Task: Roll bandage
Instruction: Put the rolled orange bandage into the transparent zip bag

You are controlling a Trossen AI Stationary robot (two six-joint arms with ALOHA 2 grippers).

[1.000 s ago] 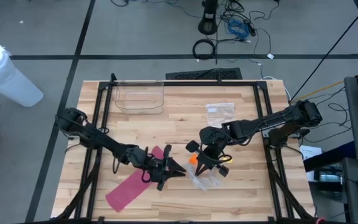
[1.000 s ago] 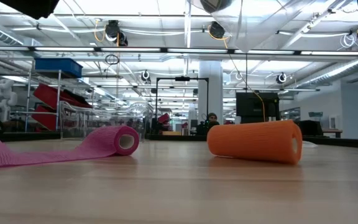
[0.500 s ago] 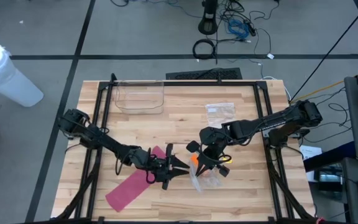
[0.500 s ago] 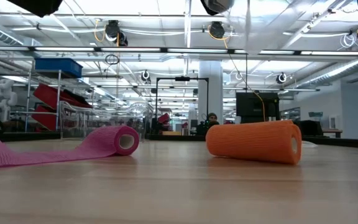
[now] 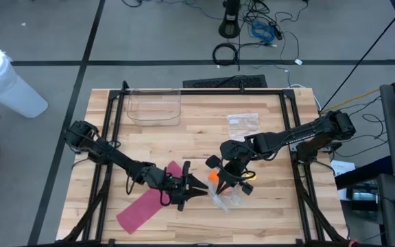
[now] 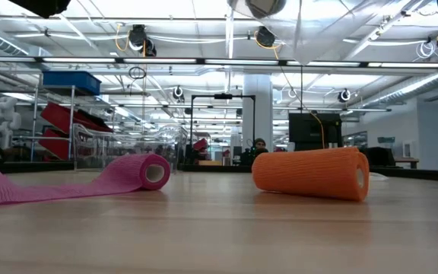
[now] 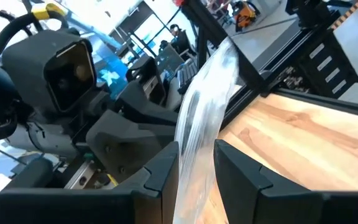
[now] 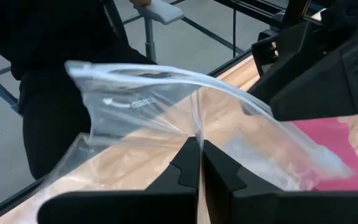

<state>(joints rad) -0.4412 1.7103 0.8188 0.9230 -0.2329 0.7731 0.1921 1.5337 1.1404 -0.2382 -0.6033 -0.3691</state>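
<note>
Left hand (image 5: pixel 189 188) is part open around the edge of my bag and right hand (image 5: pixel 226 186) pinches it; orange roll (image 5: pixel 213 175) lies between them, nearer right.

A: How many bandages are there?
B: Two. One pink bandage (image 6: pixel 90 181), partly unrolled, and one orange bandage roll (image 6: pixel 311 173).
A: Any plastic bags?
B: Two that I can count. One clear plastic bag (image 5: pixel 226 197) near the table's front edge, and one small flat packet (image 5: pixel 243 122) toward the back edge.
A: Containers?
B: One clear plastic bin (image 5: pixel 155 108), by the back left corner of the wooden table (image 5: pixel 197 137).
A: And arms?
B: Two dark arms, so two grippers: the left gripper (image 5: pixel 193 189) and the right gripper (image 5: pixel 223 189).
A: Anything off the table?
B: One white cylinder (image 5: pixel 5 79) on the floor.
</note>
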